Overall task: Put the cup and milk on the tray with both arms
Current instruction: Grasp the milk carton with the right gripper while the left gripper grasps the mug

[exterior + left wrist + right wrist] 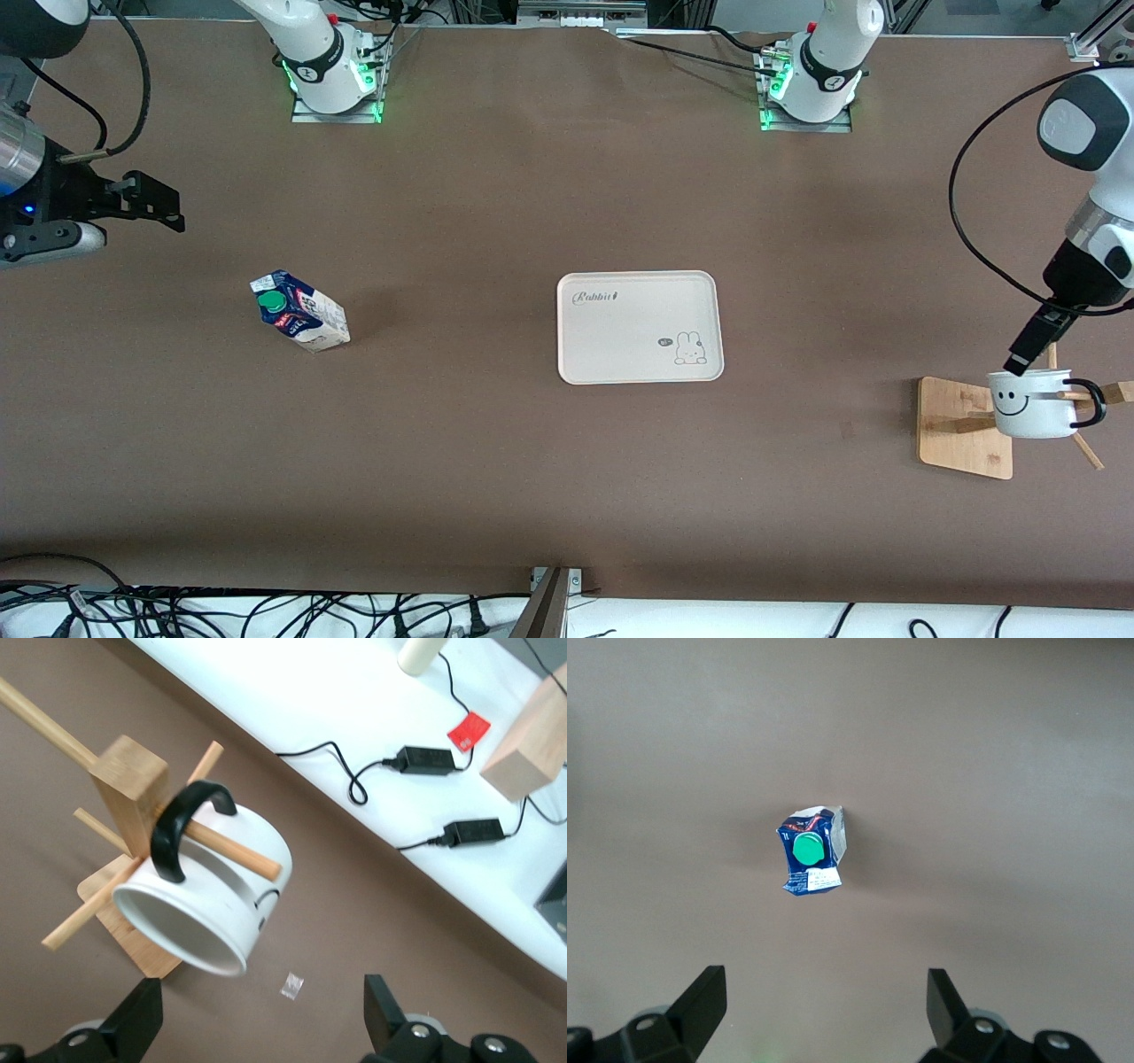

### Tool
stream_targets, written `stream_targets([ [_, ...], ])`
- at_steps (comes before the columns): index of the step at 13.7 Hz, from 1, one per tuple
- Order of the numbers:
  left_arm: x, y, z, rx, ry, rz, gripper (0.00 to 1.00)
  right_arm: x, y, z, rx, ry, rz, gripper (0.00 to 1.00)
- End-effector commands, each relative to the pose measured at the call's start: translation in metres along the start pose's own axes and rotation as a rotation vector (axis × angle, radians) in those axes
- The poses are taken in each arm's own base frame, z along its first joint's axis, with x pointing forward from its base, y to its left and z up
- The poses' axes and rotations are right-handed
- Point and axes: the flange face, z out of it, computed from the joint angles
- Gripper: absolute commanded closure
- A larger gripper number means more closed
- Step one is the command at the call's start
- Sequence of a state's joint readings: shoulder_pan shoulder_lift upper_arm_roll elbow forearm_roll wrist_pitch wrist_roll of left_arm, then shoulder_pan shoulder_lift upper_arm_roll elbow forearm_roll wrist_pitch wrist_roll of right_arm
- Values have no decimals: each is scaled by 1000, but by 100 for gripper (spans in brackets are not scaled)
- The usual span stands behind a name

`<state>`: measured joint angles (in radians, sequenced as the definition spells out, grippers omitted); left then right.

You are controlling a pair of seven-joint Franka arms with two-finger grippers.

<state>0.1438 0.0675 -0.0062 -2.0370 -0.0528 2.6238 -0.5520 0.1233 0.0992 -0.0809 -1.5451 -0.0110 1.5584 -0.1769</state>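
Note:
The white smiley cup hangs by its black handle on a peg of a wooden rack at the left arm's end of the table. My left gripper is open and empty just above the cup's rim. In the left wrist view the cup hangs on the peg ahead of the open gripper. The milk stands on the table toward the right arm's end. My right gripper is open and empty, up in the air, with the milk ahead of the gripper. The cream tray lies mid-table with nothing on it.
The rack's post and pegs stick out around the cup. A small scrap of tape lies on the table near the rack. Cables run along the table's front edge.

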Motion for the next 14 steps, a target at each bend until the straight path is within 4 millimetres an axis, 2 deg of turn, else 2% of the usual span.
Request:
stream_targets([
  [1,-1,-5,16,-64,18,-110,0,25,-18,36,-54,-68,-63,0],
  [2,-2,-7,24,-83,37,-131,0,30,-25,46,-80,-92,-84,0],
  [5,0,-8,40,-121,83,-161,0,32,-32,54,-73,-100,-93,0],
  [7,-1,-7,41,-132,105,-158,0,31,-34,84,-50,-109,-96,0],
  [9,0,-10,51,-142,139,-163,0,31,-34,120,-36,-84,-95,0],
  [11,-1,-12,53,-143,144,-163,0,34,-36,145,-37,-65,-101,0],
  [14,-8,-17,56,-132,131,-159,25,38,-37,184,-39,-51,-106,0],
])
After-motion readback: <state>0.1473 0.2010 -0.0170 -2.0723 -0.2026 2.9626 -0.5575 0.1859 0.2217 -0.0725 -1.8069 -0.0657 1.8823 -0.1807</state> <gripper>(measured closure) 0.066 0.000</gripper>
